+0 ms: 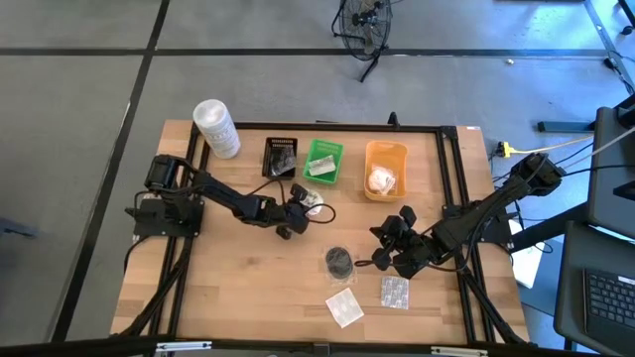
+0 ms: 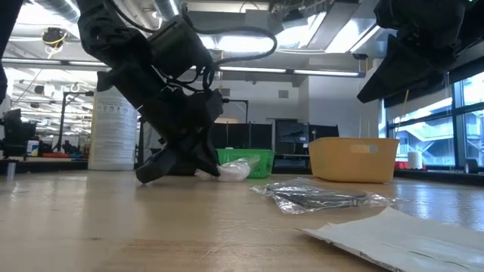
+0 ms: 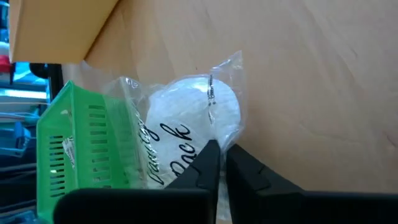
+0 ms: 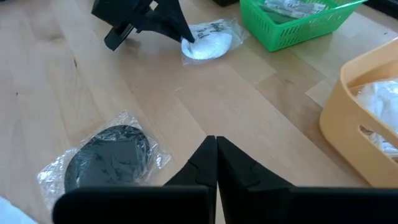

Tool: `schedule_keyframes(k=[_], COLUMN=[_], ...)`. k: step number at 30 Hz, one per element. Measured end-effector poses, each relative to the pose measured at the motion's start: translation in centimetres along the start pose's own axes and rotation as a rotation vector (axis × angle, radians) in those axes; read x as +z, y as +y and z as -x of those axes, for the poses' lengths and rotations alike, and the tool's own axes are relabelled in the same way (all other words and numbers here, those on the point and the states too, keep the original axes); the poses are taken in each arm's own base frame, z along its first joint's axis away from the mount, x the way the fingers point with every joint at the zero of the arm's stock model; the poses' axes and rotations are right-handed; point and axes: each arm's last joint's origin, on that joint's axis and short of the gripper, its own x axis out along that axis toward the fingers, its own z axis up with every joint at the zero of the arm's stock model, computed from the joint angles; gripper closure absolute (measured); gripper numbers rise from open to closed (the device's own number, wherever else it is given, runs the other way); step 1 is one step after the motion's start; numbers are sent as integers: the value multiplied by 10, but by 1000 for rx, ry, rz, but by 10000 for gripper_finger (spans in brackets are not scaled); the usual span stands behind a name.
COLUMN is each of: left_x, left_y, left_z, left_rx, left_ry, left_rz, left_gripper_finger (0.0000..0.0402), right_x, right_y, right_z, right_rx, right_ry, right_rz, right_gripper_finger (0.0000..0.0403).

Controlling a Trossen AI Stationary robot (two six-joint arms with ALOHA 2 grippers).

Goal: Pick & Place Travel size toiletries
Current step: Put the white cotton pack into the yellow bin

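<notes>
**A:** Three trays stood along the far edge of the worktop (image 1: 238, 288): a black tray (image 1: 281, 157), a green tray (image 1: 323, 161) and an orange tray (image 1: 385, 169), with a tall white tub (image 1: 215, 128) off to their left. Where was the left gripper (image 1: 301, 204)?

**B:** It was down at the worktop just in front of the green tray, at a white clear-wrapped bundle (image 3: 193, 121). Its fingers (image 3: 249, 171) were nearly together, pinching the edge of the wrapper (only a sliver of gap showed between the tips). The bundle lay on the wood, touching the tray's near wall.

**A:** And the right gripper (image 1: 389, 246)?

**B:** It hung above the worktop at the front right, fingers (image 4: 233, 163) pressed together on nothing.

**A:** What lay near it?

**B:** A black round pad in clear wrap (image 1: 339, 261) sat just to its left. Closer to the front edge were a flat white sachet (image 1: 344, 305) and a silvery blister pack (image 1: 394, 292), apart from each other.

**A:** Anything already in the trays?

**B:** A white bundle in the orange one (image 1: 381, 180), a pale packet in the green one (image 1: 320, 167), and something dark in the black one that I couldn't make out.
</notes>
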Motion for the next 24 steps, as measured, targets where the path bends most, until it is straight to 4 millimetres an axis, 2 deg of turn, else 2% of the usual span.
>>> schedule_keyframes(k=[9,14,18,24], left_x=[13,24,33,49], left_y=[-16,-30,-41,-55], left_z=[13,23,33,49], left_rx=[62,85,117,187], left_ry=[3,-31,-61,-138], left_rz=[-87,-150,-203,-266], left_gripper_finger=[396,397,397,397], right_x=[2,4,7,15], right_y=[3,3,1,-3], right_z=[0,-1,-5,-15], right_rx=[26,31,15,17], right_ry=[-10,-16,-19,16], right_rz=[-31,-129,-222,-315], right_gripper_finger=[370,351,321,253])
